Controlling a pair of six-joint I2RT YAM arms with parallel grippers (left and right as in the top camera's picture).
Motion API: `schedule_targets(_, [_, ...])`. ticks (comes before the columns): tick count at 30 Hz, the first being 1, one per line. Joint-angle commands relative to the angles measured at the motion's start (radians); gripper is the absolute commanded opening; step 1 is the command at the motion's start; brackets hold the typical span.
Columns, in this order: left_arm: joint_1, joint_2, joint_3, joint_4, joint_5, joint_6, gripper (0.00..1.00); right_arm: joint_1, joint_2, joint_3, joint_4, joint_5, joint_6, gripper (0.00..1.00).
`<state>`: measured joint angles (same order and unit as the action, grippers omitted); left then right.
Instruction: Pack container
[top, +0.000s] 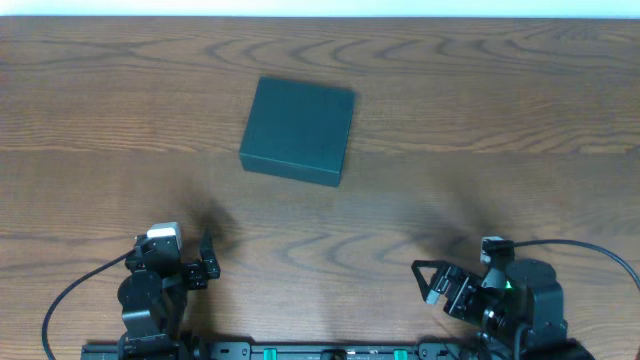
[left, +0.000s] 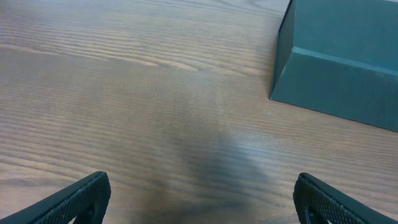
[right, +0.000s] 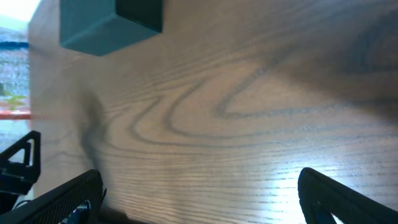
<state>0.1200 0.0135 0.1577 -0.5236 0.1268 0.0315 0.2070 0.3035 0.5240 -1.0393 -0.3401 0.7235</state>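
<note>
The container (top: 298, 131) is a flat, roughly square dark teal-green box with its plain lid on, lying on the wooden table a little left of centre and slightly turned. It also shows at the top right of the left wrist view (left: 339, 59) and at the top left of the right wrist view (right: 109, 23). My left gripper (top: 208, 258) is open and empty near the front left edge, well short of the box; its fingers (left: 199, 202) frame bare wood. My right gripper (top: 432, 283) is open and empty at the front right, its fingers (right: 199, 199) over bare wood.
The wooden table (top: 480, 120) extends all around the box. Both arm bases sit at the front edge, with black cables trailing to either side. In the right wrist view the left arm (right: 15, 165) shows at the left edge.
</note>
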Motion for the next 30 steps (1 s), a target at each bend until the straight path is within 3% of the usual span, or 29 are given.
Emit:
schedule_targets(1, [0.001, -0.009, -0.015, 0.003, -0.006, 0.017, 0.95, -0.002, -0.094, -0.011, -0.001, 0.000, 0.005, 0.99])
schedule_targets(7, [0.001, -0.009, -0.015, 0.003, -0.006, 0.017, 0.95, 0.002, -0.299, -0.072, -0.003, -0.001, 0.005, 0.99])
schedule_targets(14, [0.001, -0.009, -0.015, 0.003, -0.006, 0.017, 0.95, 0.004, -0.298, -0.214, -0.008, 0.003, 0.006, 0.99])
schedule_targets(18, [0.001, -0.009, -0.015, 0.003, -0.006, 0.017, 0.95, 0.003, -0.298, -0.312, 0.158, -0.001, 0.057, 0.99])
schedule_targets(28, [0.001, -0.009, -0.015, 0.003, -0.006, 0.017, 0.95, 0.004, -0.298, -0.328, 0.179, 0.000, 0.056, 0.99])
schedule_targets(30, [0.001, -0.009, -0.015, 0.003, -0.006, 0.017, 0.95, 0.004, -0.298, -0.328, 0.187, 0.074, 0.018, 0.99])
